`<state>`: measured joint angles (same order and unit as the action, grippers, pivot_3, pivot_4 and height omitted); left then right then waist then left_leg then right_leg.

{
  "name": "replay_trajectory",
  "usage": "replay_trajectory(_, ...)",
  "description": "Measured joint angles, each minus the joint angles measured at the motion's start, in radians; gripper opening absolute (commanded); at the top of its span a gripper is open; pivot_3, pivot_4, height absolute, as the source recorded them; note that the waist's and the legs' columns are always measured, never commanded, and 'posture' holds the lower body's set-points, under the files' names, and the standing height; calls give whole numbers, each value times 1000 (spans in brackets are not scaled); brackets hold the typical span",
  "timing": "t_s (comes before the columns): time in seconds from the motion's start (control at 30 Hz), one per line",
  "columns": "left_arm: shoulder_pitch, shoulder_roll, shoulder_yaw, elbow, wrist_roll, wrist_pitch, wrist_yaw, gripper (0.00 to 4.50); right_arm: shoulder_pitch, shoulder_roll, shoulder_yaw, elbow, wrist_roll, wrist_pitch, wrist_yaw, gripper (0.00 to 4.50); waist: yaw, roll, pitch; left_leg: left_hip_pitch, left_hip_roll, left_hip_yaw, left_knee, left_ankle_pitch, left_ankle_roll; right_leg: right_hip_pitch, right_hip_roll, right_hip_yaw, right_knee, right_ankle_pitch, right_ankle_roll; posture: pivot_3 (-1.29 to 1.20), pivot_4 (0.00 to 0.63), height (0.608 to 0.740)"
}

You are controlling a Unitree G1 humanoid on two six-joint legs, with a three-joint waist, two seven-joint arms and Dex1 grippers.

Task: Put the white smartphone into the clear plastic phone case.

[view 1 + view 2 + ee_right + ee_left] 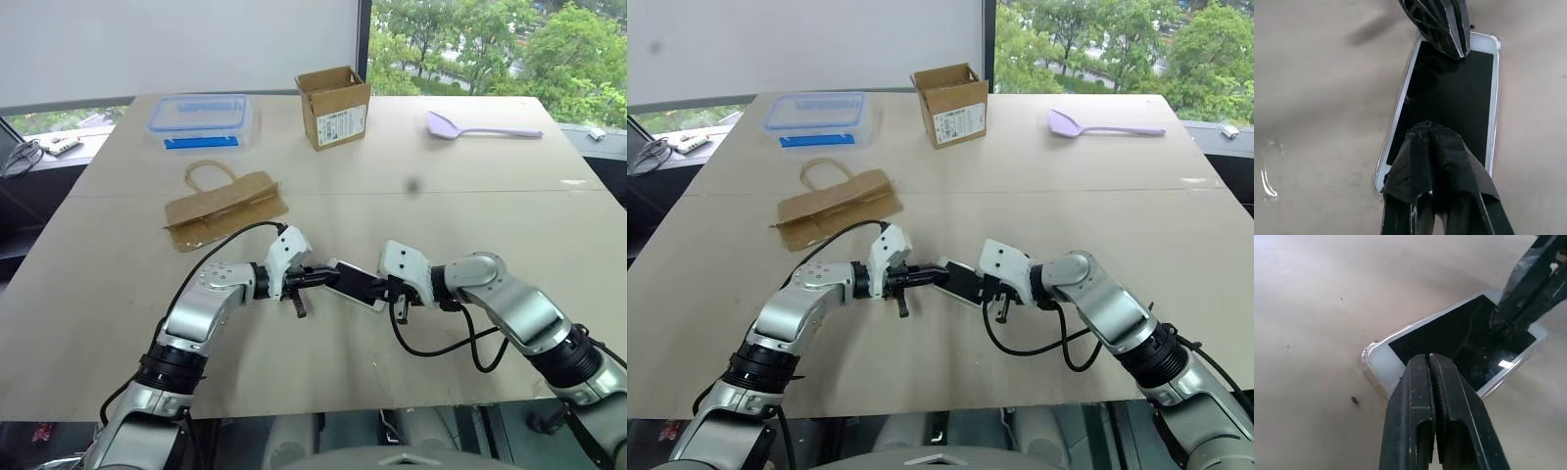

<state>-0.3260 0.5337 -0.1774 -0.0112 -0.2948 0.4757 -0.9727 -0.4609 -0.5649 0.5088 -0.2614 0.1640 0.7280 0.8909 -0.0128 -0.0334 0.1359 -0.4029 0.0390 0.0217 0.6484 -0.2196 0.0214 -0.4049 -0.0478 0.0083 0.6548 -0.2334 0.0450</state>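
The white smartphone (1449, 340) lies screen-up on the table between my two arms, also seen as the smartphone (355, 284) from the head. A glossy see-through rim, the clear plastic phone case (1369, 355), shows around its near corner and long edges. My left gripper (1429, 358) is shut, its tips resting on the white end of the phone. My right gripper (1427, 128) is shut too, its tips down on the black screen near the opposite end. Neither gripper holds anything between its fingers.
A clear food box with a blue rim (201, 117) sits at the far left. A flat brown paper bag (223, 208) lies in front of it. An open cardboard box (334, 106) and a purple spatula (480, 128) stand at the back. A dark speck (1354, 400) lies by the phone.
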Motion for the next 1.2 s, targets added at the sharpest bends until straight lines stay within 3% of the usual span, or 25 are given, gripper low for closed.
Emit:
replay_trajectory(0.17, 8, -14, -11, 0, 1, 0, 19, 117, 34, 33, -6, 55, -2, -16, -24, 0, 0, 3, -20, 23, 2, -1, -11, -3, -5, 20, -8, -1, -12, -1, 1, 0, 150, 740)
replay_trajectory(0.3, 17, -16, -18, -1, 5, 1, 28, 117, 43, 37, -14, 103, -2, -32, -12, 0, 0, 8, -30, 24, 0, -1, -12, -5, -7, 23, -17, -2, -15, -1, 1, 0, 150, 740)
replay_trajectory(0.57, 16, -18, -26, 1, 17, -1, 24, 117, 50, 65, -41, 171, 6, -75, 19, 0, -1, 12, -43, 25, 1, -4, -14, -5, -8, 25, -26, -17, -19, -1, 1, 0, 150, 740)
replay_trajectory(0.8, 60, -69, 72, -44, -59, -38, 44, 117, 304, 113, -235, 169, 49, -415, -75, 0, 0, 22, -19, 15, 0, -8, -15, -5, -8, 23, -31, -24, -29, -1, 1, 0, 150, 740)
replay_trajectory(0.83, 71, -75, 98, -59, -78, -38, 54, 26, 340, 113, -269, 139, 74, -434, -76, 288, 2, 26, -14, 5, -1, -7, -15, -5, -8, 13, -32, -24, -29, -1, 1, 0, 150, 740)
replay_trajectory(0.9, 80, -83, 137, -66, -109, -27, 71, 585, 384, 112, -305, 97, 108, -434, -80, 848, 7, 25, -9, -2, -2, -5, -15, -4, -7, 6, -32, -26, -28, 1, 3, 0, 150, 740)
replay_trajectory(0.93, 84, -89, 157, -75, -129, -18, 81, 936, 409, 107, -321, 69, 122, -432, -80, 1376, 12, 23, -7, -5, -2, -6, -14, -2, -2, 5, -28, -27, -28, 4, 2, 0, 150, 740)
replay_trajectory(1.0, 89, -91, 185, -99, -175, 4, 84, 1866, 444, 82, -365, 33, 134, -424, -93, 2337, 21, 22, -6, -16, -2, -5, -14, -2, -3, -5, -23, -29, -28, 5, 1, 0, 150, 740)
replay_trajectory(1.13, 91, -83, 224, -118, -212, 18, 90, 3814, 497, 38, -446, -19, 156, -399, -116, 4326, 28, 20, 3, -19, -4, -2, -14, -4, -2, -8, -21, -29, -29, 6, 5, 0, 150, 740)
replay_trajectory(1.2, 90, -74, 231, -120, -223, 25, 91, 4455, 520, 13, -485, -57, 171, -381, -117, 4500, 27, 20, 11, -20, -3, -1, -14, -4, -1, -9, -20, -29, -29, 5, 4, 0, 150, 740)
